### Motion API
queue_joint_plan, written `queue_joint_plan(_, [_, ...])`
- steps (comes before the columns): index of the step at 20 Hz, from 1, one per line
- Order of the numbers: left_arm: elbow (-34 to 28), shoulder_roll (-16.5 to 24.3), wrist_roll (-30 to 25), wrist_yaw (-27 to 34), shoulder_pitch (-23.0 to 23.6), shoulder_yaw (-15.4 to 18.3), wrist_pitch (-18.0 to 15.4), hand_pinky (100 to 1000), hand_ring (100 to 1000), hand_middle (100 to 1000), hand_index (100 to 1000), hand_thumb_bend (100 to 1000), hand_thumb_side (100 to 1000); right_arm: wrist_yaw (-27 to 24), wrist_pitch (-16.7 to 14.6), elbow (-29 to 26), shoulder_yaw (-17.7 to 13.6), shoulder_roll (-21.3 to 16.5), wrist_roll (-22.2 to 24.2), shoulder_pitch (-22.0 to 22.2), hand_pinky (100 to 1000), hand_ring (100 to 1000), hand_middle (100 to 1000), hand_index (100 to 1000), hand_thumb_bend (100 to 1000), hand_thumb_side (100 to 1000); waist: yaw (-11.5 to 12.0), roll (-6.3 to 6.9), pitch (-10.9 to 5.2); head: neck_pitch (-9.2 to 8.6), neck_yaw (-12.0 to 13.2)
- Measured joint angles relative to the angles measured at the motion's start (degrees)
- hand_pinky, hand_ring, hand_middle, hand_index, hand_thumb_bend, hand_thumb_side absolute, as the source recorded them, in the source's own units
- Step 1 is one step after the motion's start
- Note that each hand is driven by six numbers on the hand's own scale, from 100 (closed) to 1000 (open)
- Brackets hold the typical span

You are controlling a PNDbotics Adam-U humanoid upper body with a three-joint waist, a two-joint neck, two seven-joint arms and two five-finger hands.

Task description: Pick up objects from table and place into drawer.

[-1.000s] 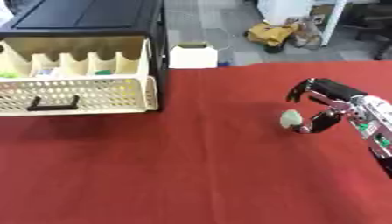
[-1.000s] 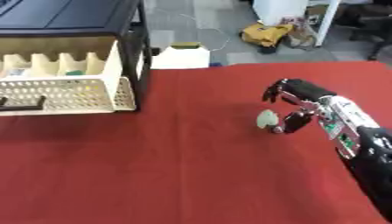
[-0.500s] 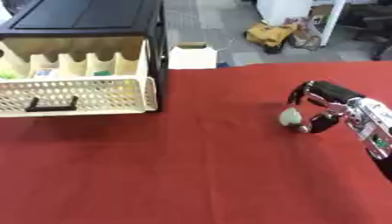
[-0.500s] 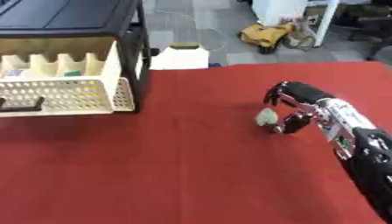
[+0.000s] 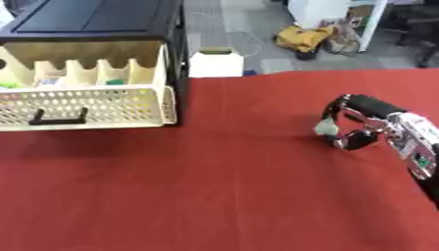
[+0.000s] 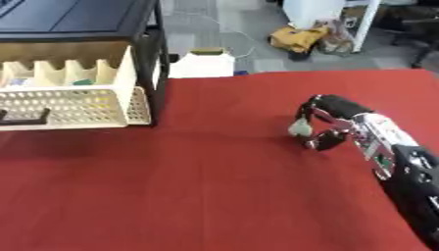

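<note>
Left eye view: head-high, angled down over the red table (image 5: pixel 214 186), facing the floor beyond.
Right eye view: same stance, set slightly rightward.
Shared: cream drawer (image 5: pixel 85 105), right hand (image 6: pixel 330 122).

The pale object (image 5: pixel 327 128) in the right hand (image 5: pixel 358 128) looks too blurred to identify.

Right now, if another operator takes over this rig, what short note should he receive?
Right hand: fingers curled round a small pale object, low over the red table.
Left hand: not in view.
Drawer: pulled open at the far left, already holding several small items behind its perforated front.
Done: the object is grasped.
Left: carry it across to the drawer, release it inside. No other loose object shows on the table.
</note>
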Motion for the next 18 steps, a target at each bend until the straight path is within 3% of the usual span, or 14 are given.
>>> queue_joint_plan(18, [0.0,0.0,-0.7,-0.1,0.1,0.0,-0.1,100,100,100,638,100,1000,-2.5,1.9,-0.3,0.2,-0.1,4.8,-1.7,611,792,600,756,416,101,0.1,-0.19,-0.01,-0.03,0.0])
